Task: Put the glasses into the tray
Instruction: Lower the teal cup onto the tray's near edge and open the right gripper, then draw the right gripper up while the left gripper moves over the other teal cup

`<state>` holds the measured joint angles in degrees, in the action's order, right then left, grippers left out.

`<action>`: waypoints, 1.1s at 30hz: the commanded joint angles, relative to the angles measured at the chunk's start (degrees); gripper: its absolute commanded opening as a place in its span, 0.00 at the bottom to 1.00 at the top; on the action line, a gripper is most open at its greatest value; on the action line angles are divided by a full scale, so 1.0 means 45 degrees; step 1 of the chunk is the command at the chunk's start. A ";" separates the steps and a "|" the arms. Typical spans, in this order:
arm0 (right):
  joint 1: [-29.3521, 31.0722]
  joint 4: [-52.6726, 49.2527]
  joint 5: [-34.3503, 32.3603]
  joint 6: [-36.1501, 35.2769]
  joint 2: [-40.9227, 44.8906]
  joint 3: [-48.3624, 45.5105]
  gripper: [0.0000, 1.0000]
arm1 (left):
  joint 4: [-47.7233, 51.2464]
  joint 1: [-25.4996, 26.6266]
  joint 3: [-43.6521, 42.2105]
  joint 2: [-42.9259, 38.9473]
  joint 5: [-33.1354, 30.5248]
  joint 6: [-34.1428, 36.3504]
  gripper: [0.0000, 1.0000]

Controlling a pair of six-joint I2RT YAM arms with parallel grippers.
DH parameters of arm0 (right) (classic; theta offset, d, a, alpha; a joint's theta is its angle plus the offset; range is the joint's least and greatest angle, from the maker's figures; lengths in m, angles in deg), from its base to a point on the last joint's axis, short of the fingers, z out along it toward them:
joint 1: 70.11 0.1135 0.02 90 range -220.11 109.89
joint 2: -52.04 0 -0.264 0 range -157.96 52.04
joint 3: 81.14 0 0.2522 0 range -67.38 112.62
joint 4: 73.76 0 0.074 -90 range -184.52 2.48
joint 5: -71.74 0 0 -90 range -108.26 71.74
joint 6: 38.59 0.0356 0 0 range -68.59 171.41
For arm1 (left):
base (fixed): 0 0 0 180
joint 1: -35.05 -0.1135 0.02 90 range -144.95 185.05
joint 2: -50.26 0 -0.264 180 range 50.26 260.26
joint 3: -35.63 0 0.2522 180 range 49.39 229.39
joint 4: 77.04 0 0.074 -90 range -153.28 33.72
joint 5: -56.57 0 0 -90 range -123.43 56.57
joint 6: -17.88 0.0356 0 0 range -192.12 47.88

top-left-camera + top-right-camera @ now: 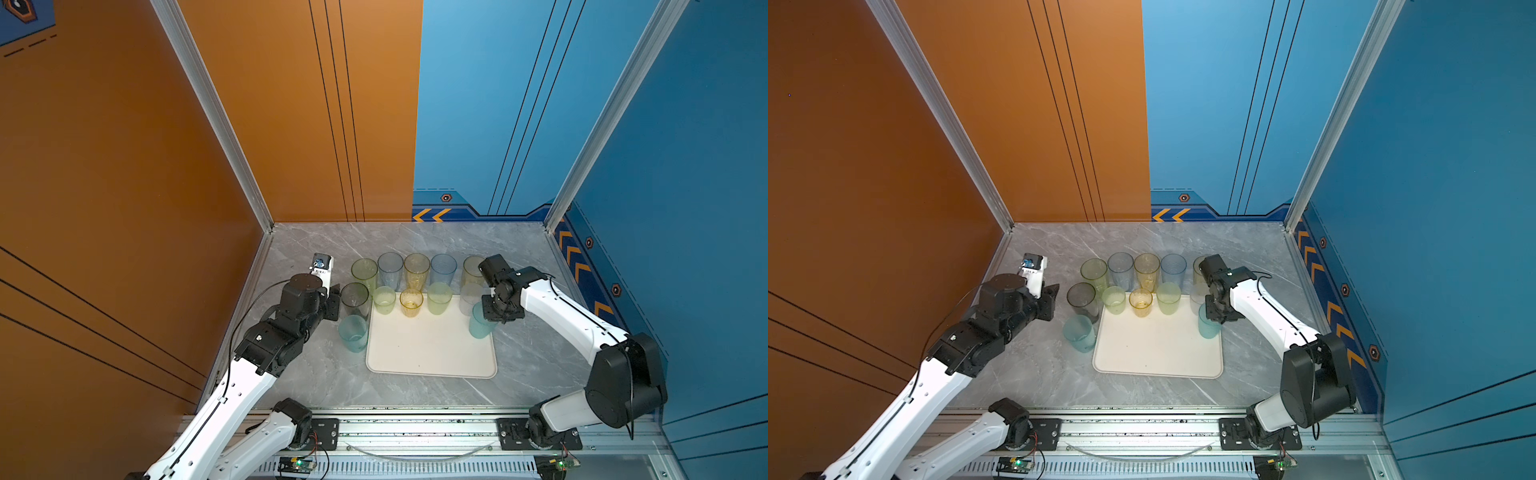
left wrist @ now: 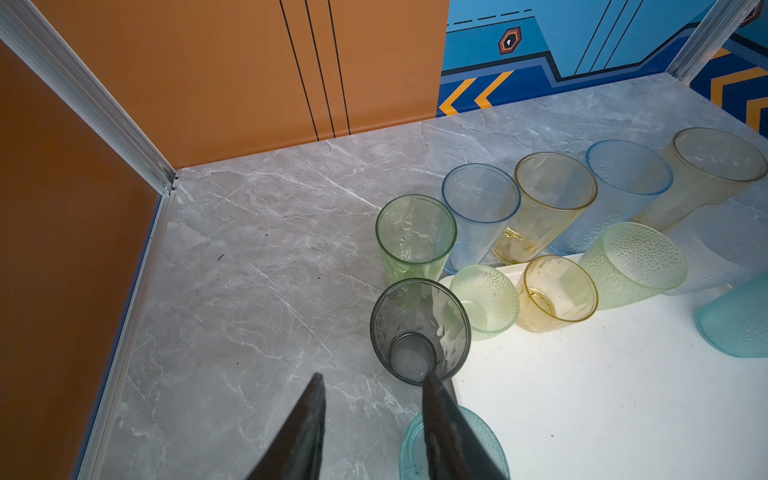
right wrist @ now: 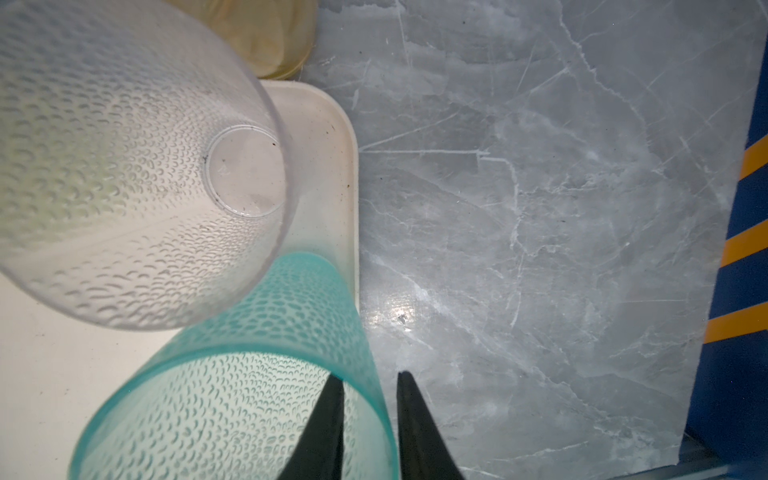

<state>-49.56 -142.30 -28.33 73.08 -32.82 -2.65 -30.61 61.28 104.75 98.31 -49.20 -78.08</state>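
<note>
STEP: release teal tumbler point(image 3: 232, 374) in tray point(image 3: 332, 124) | right gripper point(image 3: 370, 375): jaws parted astride its wall | left gripper point(image 2: 374, 376): jaws apart, empty, just beside smoky grey tumbler point(image 2: 419, 328) | NEXT: lift right gripper straight clear, no tipping.

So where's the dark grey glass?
In both top views the dark grey glass stands on the left, just off the tray's far-left corner, between a tall green glass behind and a teal glass in front.

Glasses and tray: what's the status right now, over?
Right gripper open, astride teal glass rim, glass on tray. Left gripper open by grey glass, off tray. Nothing blocking.
</note>
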 commanded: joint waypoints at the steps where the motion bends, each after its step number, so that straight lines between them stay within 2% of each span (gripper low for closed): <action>1: -0.0115 0.0114 0.0164 -0.0147 0.0340 -0.0200 0.26 | 0.0671 -0.0128 0.0557 0.0170 0.0180 -0.0208 0.38; 11: -0.0114 0.0307 0.0066 -0.0090 0.1450 -0.0319 0.33 | 0.1813 -0.0128 0.0673 0.0508 0.0157 -0.0516 0.36; 19: -0.0207 0.0774 -0.0575 0.0047 0.3788 -0.0244 0.40 | 0.2545 -0.0172 0.0513 0.1203 0.0446 -0.1355 0.31; 25: -0.0184 0.1593 0.0279 0.0145 0.5319 -0.0408 0.41 | 0.2858 -0.0186 0.0402 0.1815 0.1118 -0.1959 0.27; 33: 0.0095 0.2411 0.1248 0.0087 0.5539 -0.1037 0.41 | 0.2913 -0.0051 -0.0244 0.1658 0.1291 -0.2732 0.25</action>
<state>-49.75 -133.43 -24.96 72.84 -7.86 -5.88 -19.16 61.20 104.70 106.72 -44.80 -88.15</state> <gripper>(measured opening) 0.412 0.248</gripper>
